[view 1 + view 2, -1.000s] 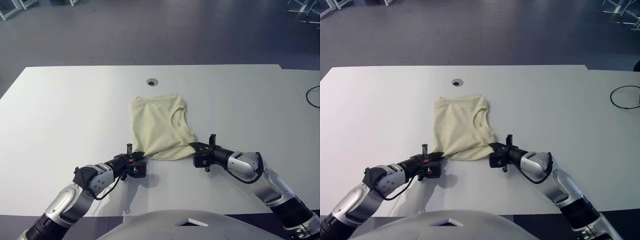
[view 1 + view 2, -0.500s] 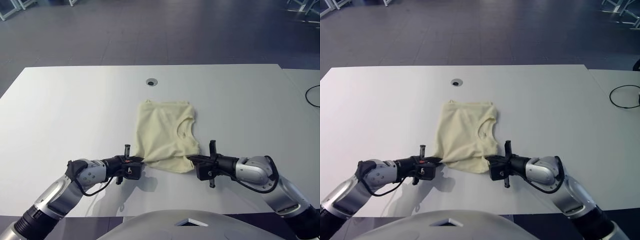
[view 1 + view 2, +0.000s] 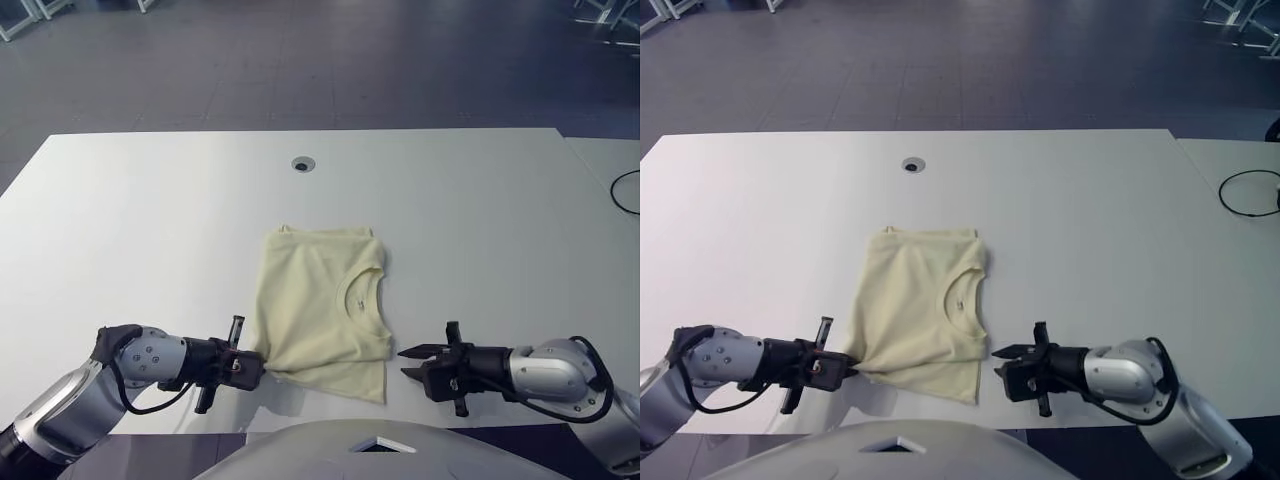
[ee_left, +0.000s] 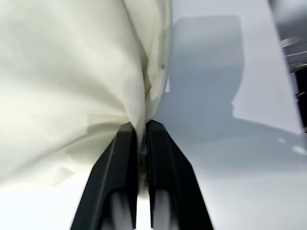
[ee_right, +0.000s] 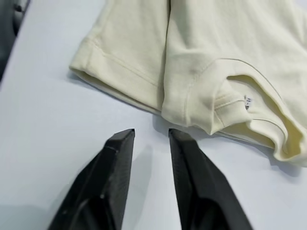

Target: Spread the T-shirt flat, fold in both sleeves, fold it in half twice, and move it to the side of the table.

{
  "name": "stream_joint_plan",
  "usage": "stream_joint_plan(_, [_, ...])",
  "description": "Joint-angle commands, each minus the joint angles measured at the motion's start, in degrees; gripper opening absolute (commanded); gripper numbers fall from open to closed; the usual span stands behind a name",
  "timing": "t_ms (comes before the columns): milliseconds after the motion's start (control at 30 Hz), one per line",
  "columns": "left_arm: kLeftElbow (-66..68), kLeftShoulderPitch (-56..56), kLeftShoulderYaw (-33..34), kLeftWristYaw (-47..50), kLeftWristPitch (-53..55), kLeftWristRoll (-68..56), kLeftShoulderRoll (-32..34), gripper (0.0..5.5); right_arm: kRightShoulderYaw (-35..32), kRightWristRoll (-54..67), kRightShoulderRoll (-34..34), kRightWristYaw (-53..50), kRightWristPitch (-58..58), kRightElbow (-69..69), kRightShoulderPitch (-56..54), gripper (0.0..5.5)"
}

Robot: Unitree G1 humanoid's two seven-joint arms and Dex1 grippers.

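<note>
The pale yellow T-shirt (image 3: 320, 305), folded, lies on the white table (image 3: 130, 220) close to its near edge, with the collar towards the robot's right. The left gripper (image 3: 260, 366) has its fingers closed tight on the shirt's near left corner, and the cloth bunches there. The right gripper (image 3: 403, 362) sits just beside the near right corner, its fingers slightly parted and holding nothing. A strip of bare tabletop lies between it and the hem. Beyond the shirt a round cable grommet (image 3: 303, 164) is set in the tabletop. A black cable loop (image 3: 1250, 193) lies far right.

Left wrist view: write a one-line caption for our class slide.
Left gripper shut on a bunched edge of the T-shirt, just above the table.
</note>
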Motion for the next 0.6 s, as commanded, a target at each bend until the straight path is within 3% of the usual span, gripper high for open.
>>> stream_joint_plan(33, [0.94, -0.22, -2.74, 0.87, 1.83, 2.42, -1.75, 0.08, 0.28, -4.5, 1.46, -4.35, -3.38, 0.33, 0.03, 2.05])
stream_joint_plan(300, [4.39, 0.26, -6.07, 3.49, 1.0, 5.28, -4.55, 0.08, 3.13, -14.34, 2.01, -12.22, -15.22, 5.38, 2.73, 3.33])
stream_joint_plan(600, [7.63, 3.22, -5.31, 4.7, -4.18, 5.73, -2.84, 0.07, -5.34, -12.76, -2.29, -15.03, -21.52, 8.89, 6.07, 4.49])
